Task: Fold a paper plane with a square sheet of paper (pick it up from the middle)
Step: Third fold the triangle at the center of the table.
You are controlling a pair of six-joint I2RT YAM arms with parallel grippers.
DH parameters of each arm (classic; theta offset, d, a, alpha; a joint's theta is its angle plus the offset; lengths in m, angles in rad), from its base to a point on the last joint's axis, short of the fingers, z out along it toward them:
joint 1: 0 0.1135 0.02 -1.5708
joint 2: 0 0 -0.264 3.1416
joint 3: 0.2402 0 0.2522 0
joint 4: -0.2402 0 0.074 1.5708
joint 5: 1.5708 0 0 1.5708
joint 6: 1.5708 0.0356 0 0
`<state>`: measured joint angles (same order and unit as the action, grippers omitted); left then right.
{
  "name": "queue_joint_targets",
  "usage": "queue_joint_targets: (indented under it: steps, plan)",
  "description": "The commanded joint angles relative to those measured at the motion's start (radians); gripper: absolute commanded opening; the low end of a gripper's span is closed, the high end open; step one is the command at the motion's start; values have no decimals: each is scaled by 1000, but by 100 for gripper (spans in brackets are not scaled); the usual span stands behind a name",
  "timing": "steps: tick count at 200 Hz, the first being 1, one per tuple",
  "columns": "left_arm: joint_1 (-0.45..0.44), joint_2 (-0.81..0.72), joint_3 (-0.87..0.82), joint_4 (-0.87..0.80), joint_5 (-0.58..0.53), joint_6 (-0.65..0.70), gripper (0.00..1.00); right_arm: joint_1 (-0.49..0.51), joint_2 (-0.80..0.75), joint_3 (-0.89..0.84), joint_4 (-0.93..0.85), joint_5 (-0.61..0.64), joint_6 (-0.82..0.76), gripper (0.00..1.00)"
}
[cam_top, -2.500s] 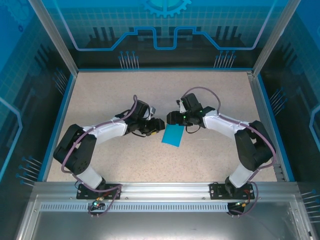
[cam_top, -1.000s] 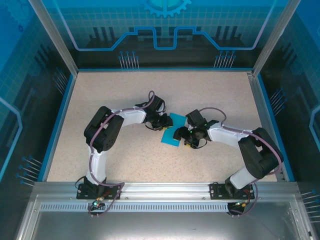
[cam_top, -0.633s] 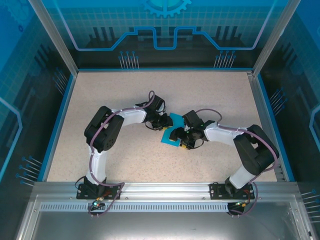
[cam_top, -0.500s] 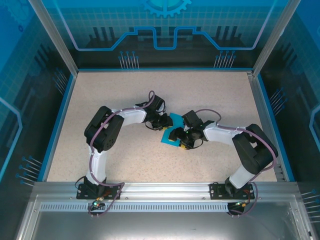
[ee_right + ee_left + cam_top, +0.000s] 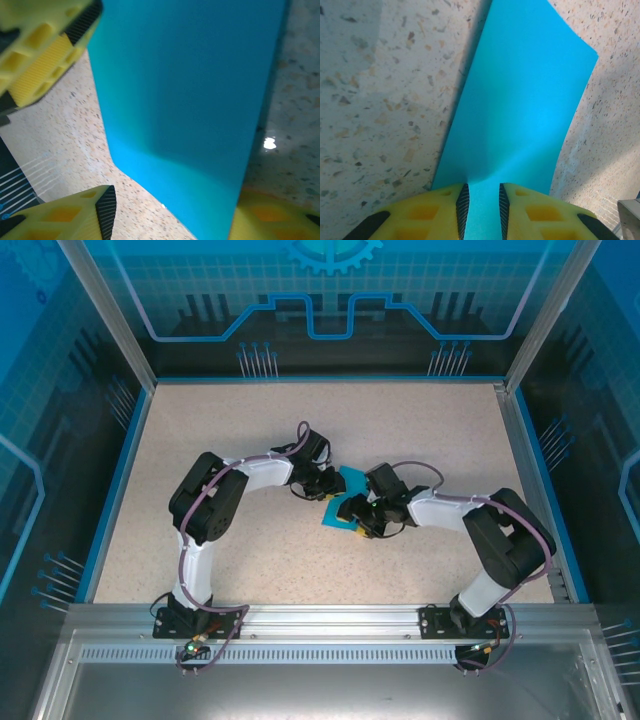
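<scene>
**Sheet bridged between two grippers, left end pinched, right edge only straddled**

The left gripper [image 5: 480, 202] has its jaws drawn narrow, and the near edge of the square sheet of paper [image 5: 520, 100] runs up into the slim gap between the yellow pads. The paper puckers slightly as it enters the gap and throws a shadow onto the speckled table [image 5: 380, 100] along its left side. I therefore judge it pinched and lifted at that end rather than lying flat. From there the sheet stretches straight away from the left fingers, and in this view it looks longer than it is wide.

The right gripper [image 5: 172, 215] sits at the sheet's lower right with its jaws well apart, one fingertip on each side of the sheet's edge. It grips nothing yet, and a left finger shows just beyond the sheet's far corner.

In the top view the two grippers meet near the middle of the table with the cyan sheet between and partly under them. The left gripper is at its upper-left and the right at its lower-right.

So the sheet's long axis runs across the line between the grippers, and both arms are about equally near. The coming move probably depends on the right jaws closing squarely across that free edge — if they close off-line, the thin paper may skew or buckle against the left-hand pinch. No dart shape is visible so far, so folding looks to be at an early stage.
</scene>
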<state>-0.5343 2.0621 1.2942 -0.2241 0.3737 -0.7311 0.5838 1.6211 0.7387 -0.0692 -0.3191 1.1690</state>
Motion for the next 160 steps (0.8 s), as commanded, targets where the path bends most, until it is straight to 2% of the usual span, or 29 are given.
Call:
queue_joint_targets:
  steps: [1,75,96,142,160]
  plan:
    - [-2,43,-2,-77,-41,10,27,7,-36,-25,38,20,49,49]
    - [-1,-34,-42,-46,-32,7,27,-10,-70,-88,53,44,119,14]
    - [-1,-89,-75,-2,0,8,28,-19,-81,-91,35,26,81,2]
    - [-1,-215,-174,134,97,14,34,-33,-66,14,-231,-99,-193,0]
    - [-1,-219,-197,157,97,16,34,-34,-50,41,-304,-137,-272,0]
